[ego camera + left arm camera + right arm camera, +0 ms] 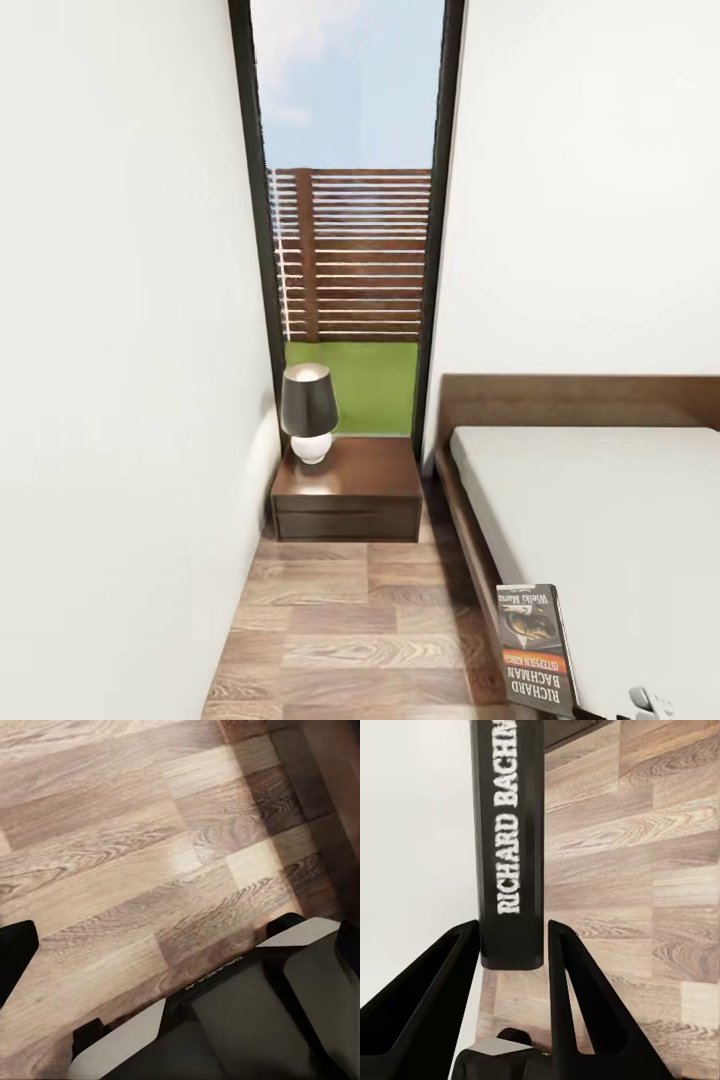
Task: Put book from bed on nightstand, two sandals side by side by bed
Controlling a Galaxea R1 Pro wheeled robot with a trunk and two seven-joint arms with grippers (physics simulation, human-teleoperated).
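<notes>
- Flanking the spine of the book [510, 847], the right gripper [514, 945] has its two dark fingers [574, 997] one on each side of the lower end; whether the pads actually press on it cannot be told for sure, though the fit looks tight.
- In the head view the book [535, 648] sits at the near left edge of the bed [600, 520], partly over the dark wood frame, with a pale part of the right arm just beside it.
- As a thick paperback it is judged light but floppy, with a slick cover; a hold across the spine, the stiffest part, should keep it from bending or sliding.
- The spine reads "RICHARD BACHM…"; the cover shows "RICHARD BACHMAN" and, on an orange band, "(STEPHEN KING)".
- The left gripper's fingers can be made out at the edges of its view; its camera looks down at plank floor.
- The nightstand [347, 490], bearing a dark-shaded lamp [308, 412], stands ahead by the window.
</notes>
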